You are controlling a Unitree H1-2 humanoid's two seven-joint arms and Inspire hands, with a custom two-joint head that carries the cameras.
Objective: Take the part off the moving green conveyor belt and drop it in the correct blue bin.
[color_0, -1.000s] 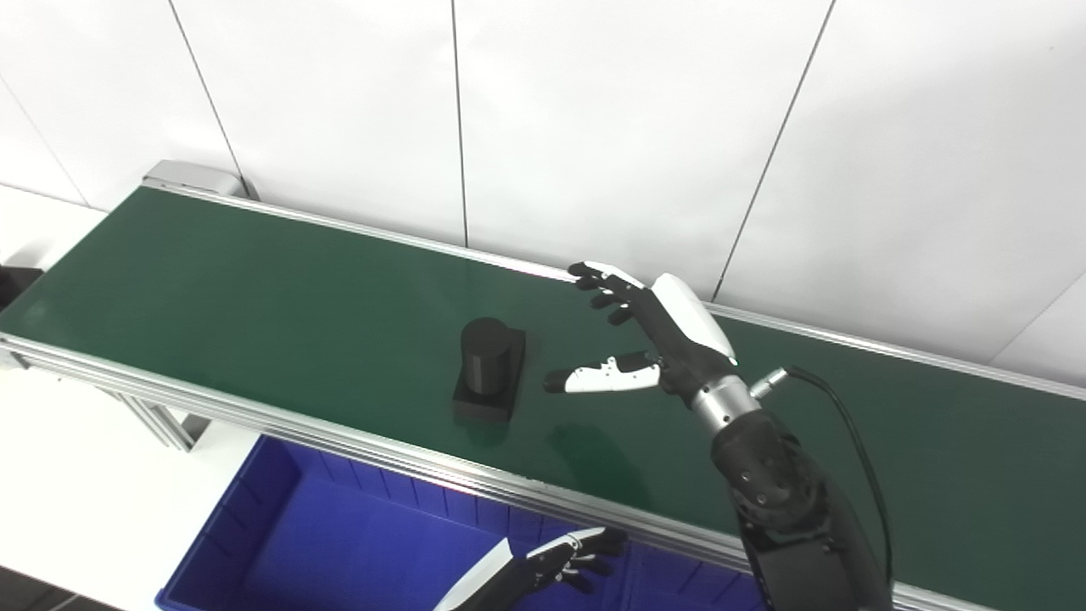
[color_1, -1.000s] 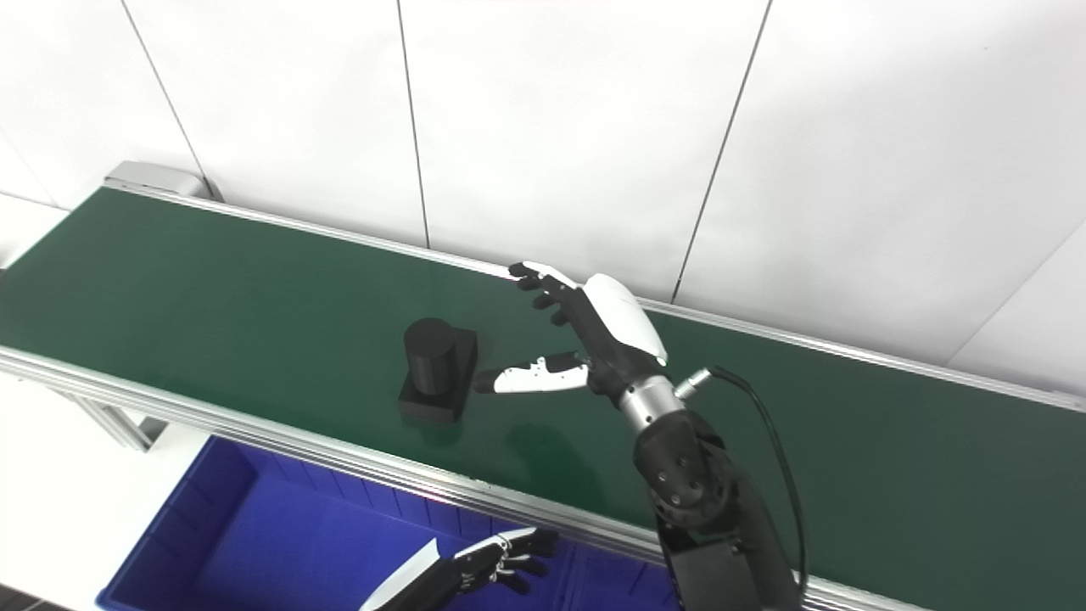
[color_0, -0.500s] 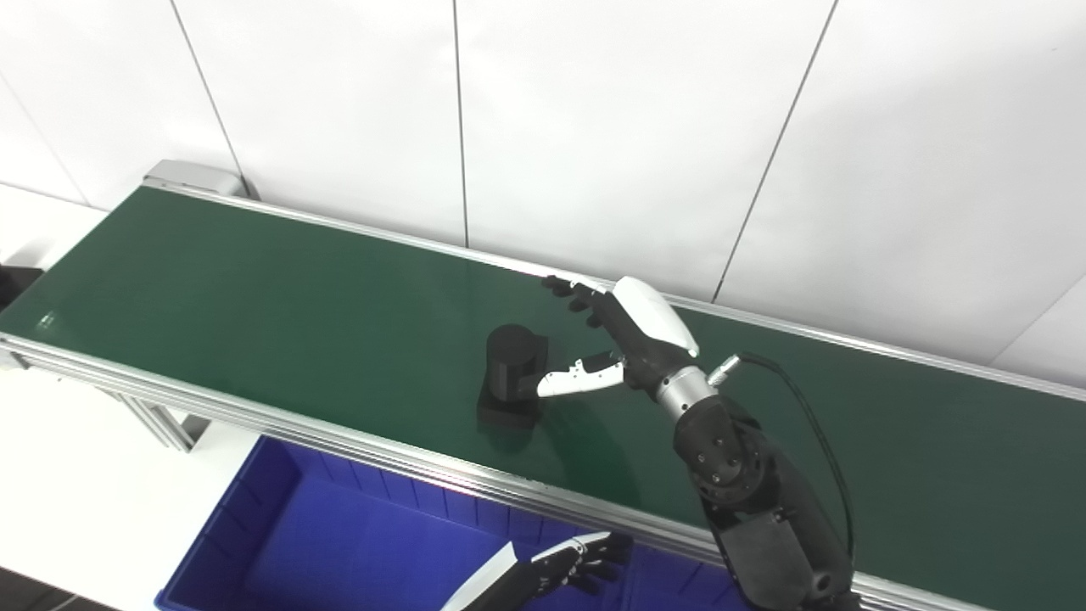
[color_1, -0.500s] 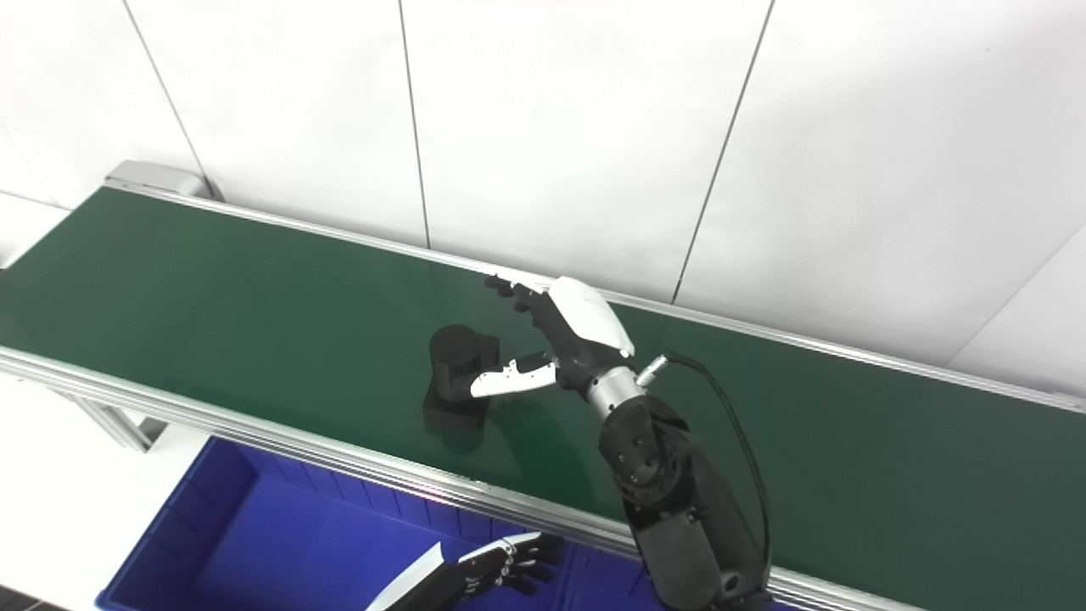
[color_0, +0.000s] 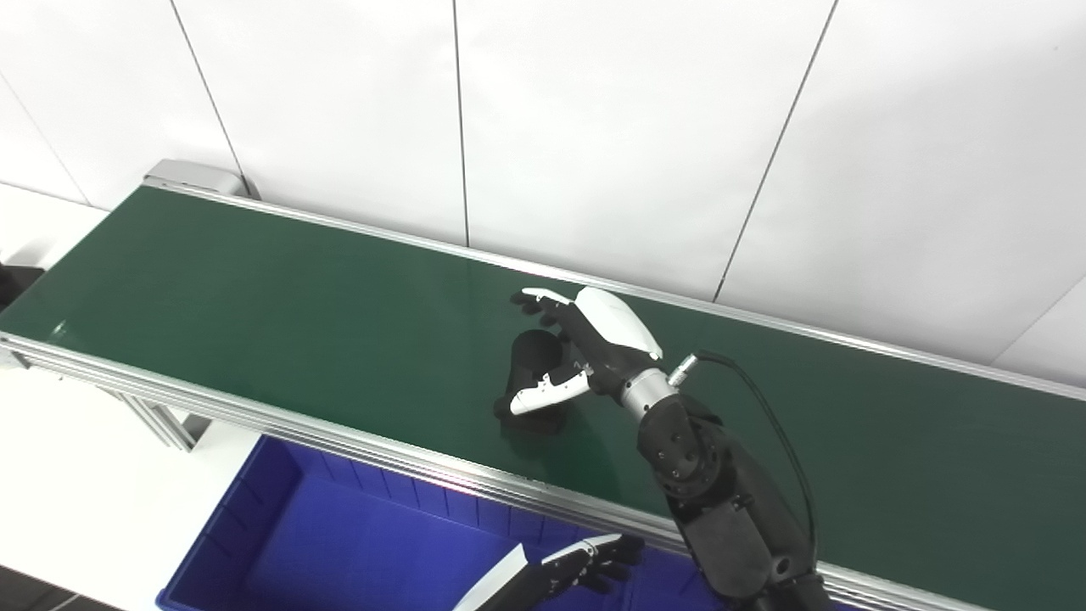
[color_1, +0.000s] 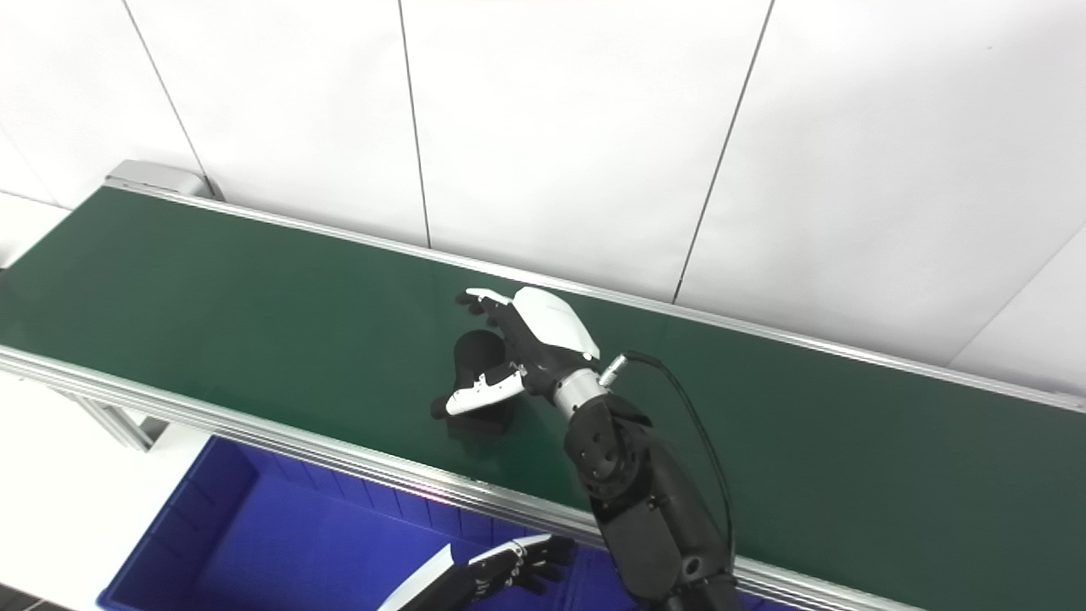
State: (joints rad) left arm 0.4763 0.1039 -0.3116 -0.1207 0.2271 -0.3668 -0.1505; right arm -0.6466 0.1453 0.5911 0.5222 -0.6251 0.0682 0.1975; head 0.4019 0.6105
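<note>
The black part (color_0: pixel 529 360), a cylinder on a square base, stands on the green conveyor belt (color_0: pixel 254 288) near its front rail. My right hand (color_0: pixel 598 339) is open and reaches around it from the right. Its fingers (color_0: pixel 543 304) curve over the far side of the cylinder and its thumb (color_0: pixel 543 394) lies across the near side, hiding much of the base. I cannot tell whether fingers or thumb touch the part. My left hand (color_0: pixel 585 564) is open and empty, low at the picture's bottom edge over the blue bin (color_0: pixel 339 543).
The belt's aluminium front rail (color_0: pixel 339 441) runs between the part and the blue bin below. A white panelled wall (color_0: pixel 594 127) stands right behind the belt. The belt's end roller (color_0: pixel 191 176) is at the far left.
The part has ridden to the right along the belt. My right hand has moved left and down to meet it, and its thumb and fingers now flank the cylinder. My left hand has barely moved.
</note>
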